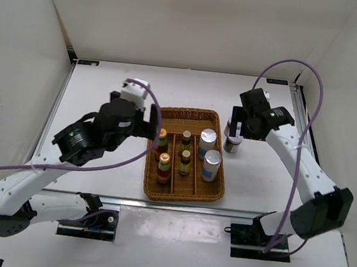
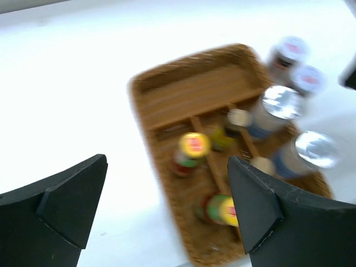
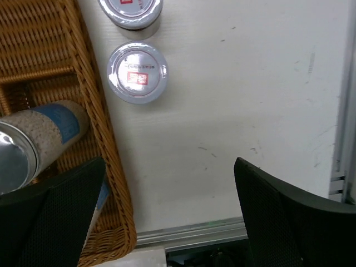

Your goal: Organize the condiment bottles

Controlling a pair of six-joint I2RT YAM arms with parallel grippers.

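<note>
White-lidded jars (image 3: 137, 72) outside wicker tray (image 3: 93, 105), toward right edge of table (image 3: 250, 83), just beyond spread right gripper (image 3: 168, 167); left gripper (image 2: 167, 161) spread, farther.

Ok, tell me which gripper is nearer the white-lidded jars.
Right. The right gripper hovers close to the jars beside the tray; the left gripper is across the tray, at its left edge.

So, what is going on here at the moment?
Condiment sorting is under way. The wicker tray already holds six containers: two sauce bottles, two dark bottles and two shakers. Two white-lidded jars stand on the table just right of the tray, near the right fingers. The left fingers hover by the tray's left edge. Both pairs are open and hold nothing.
</note>
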